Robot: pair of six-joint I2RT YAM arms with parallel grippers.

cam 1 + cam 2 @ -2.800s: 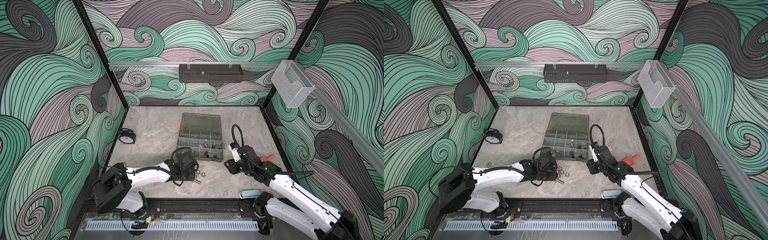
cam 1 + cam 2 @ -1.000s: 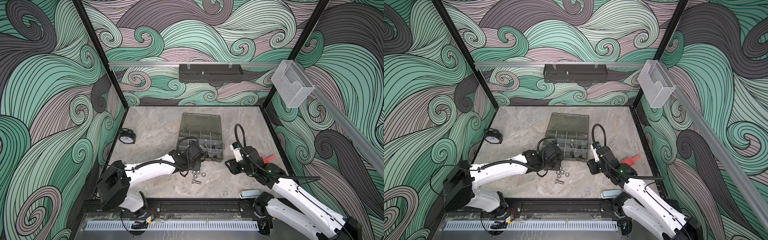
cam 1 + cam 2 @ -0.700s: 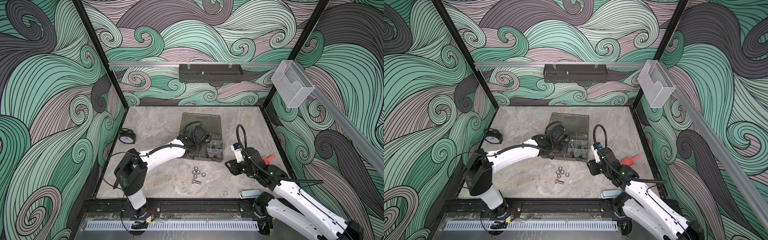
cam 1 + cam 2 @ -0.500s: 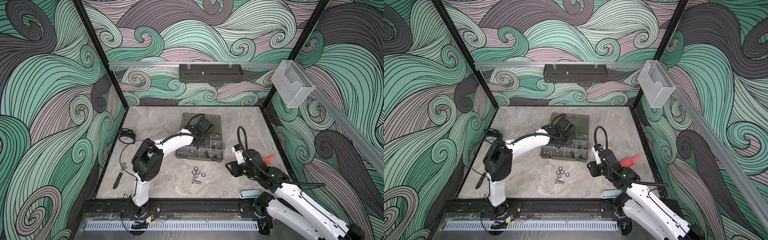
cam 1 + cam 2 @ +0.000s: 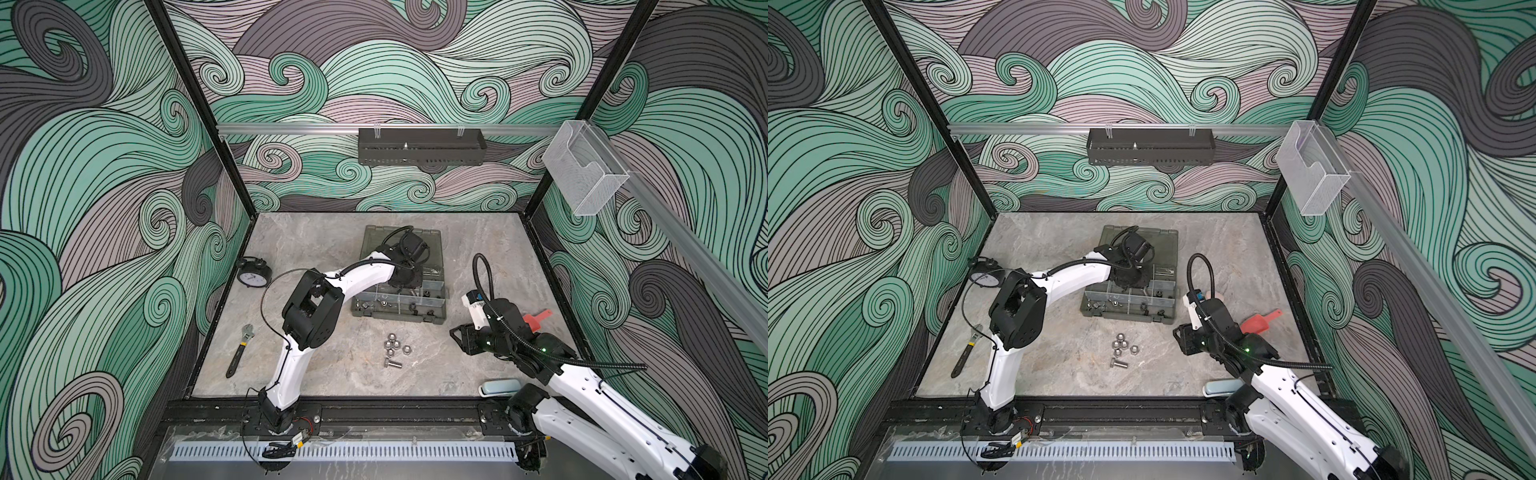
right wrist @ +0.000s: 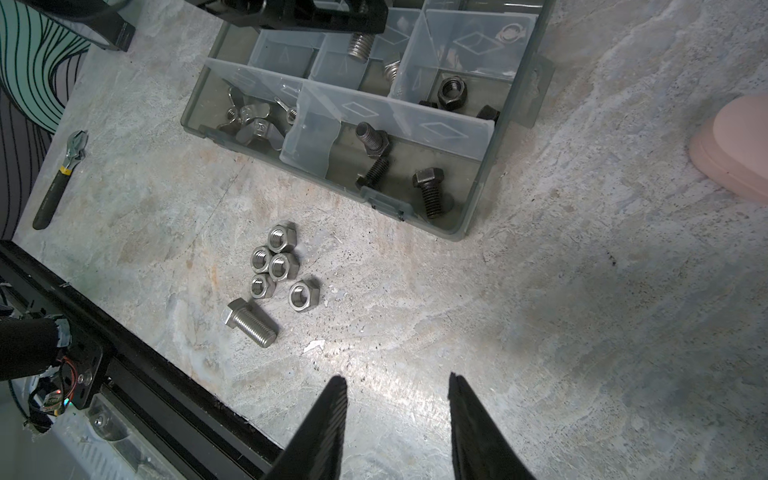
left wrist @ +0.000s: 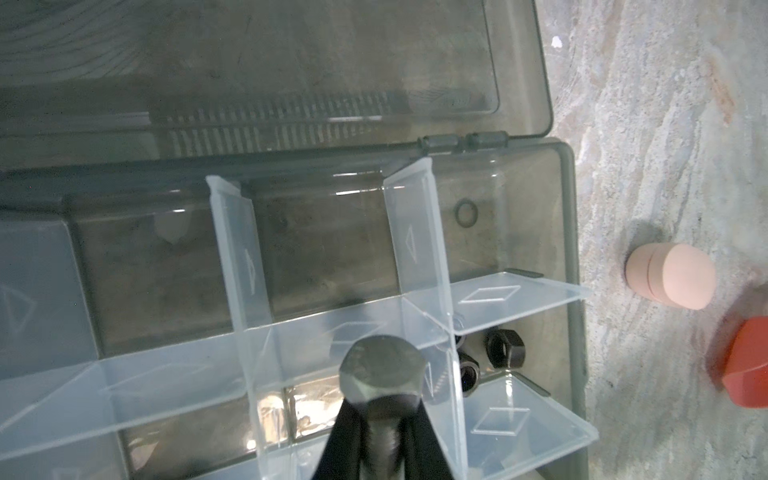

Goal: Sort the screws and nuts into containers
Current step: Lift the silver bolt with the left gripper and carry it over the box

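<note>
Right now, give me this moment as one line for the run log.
left gripper: shut on silver screw over organizer case | right gripper: open, empty, above table | unsorted on table: five silver nuts, loose screw

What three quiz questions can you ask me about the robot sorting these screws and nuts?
1. True or false: the left gripper is shut on a silver screw above the open organizer case.
2. Count them: how many silver nuts lie loose on the table?
3. Pick one: the right gripper is (A) open and empty above the table, (B) shut on a nut, (C) shut on a screw.

Key: 1 true. 2 five. 3 A.
</note>
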